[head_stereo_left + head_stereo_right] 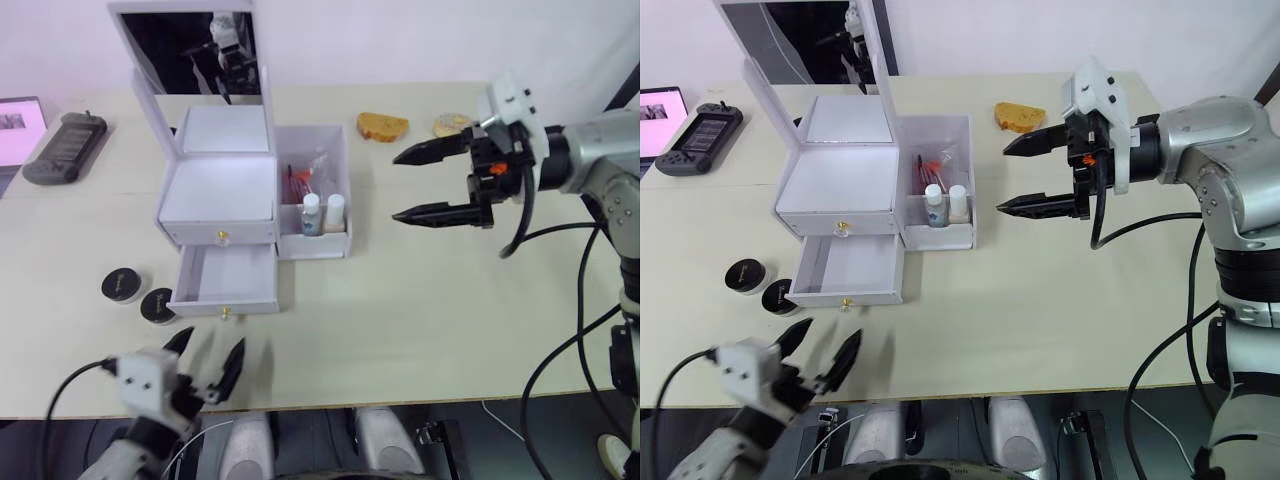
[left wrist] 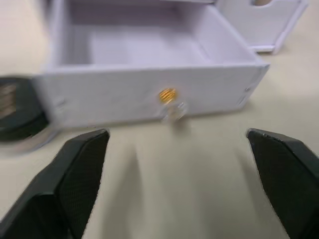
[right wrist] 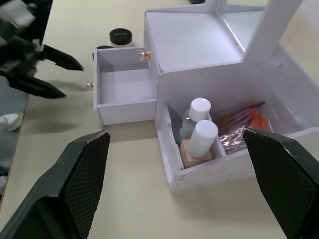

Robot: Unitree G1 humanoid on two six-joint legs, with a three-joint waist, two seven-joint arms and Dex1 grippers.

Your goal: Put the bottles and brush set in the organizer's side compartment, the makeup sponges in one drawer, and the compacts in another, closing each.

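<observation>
organizer (image 1: pixel 218 188) sits mid-table, mirror lid (image 1: pixel 190 55) upright at the back. Upper drawer (image 1: pixel 219 233) is shut. Lower drawer (image 1: pixel 226 285) is pulled out, and the part of its inside that can be seen is bare white; its gold knob (image 2: pixel 167 95) faces the table's near edge.

side compartment (image 1: pixel 313 190) on the organizer's right holds both bottles (image 3: pixel 198 132), standing upright side by side at the front in front of the small divider: the bluish-label one (image 1: pixel 311 214) on the organizer side, the yellowish one (image 1: pixel 335 212) next to it, both white-capped. The brush set (image 3: pixel 244 121) lies in the rear section of the same bin, sleeve tilted, orange tips pointing up and back.

compacts (image 1: pixel 139 295): two black round cases on the table just left of the open drawer, lying near each other; the nearer one touches or almost touches the drawer's front corner. Neither is in a drawer.

left gripper (image 1: pixel 208 360) hovers low over the table near the front edge, ahead of the open drawer's knob, fingers spread wide, nothing between them. right gripper (image 1: pixel 420 184) is in the air to the right of the side compartment, well clear of it, jaws wide and empty.

Elsewhere: handheld game console (image 1: pixel 65 146) at far left, piece of bread (image 1: pixel 382 127) and a round yellowish item (image 1: pixel 452 124) at the back, behind the right gripper. Table surface between the left gripper and the compacts is unobstructed.
</observation>
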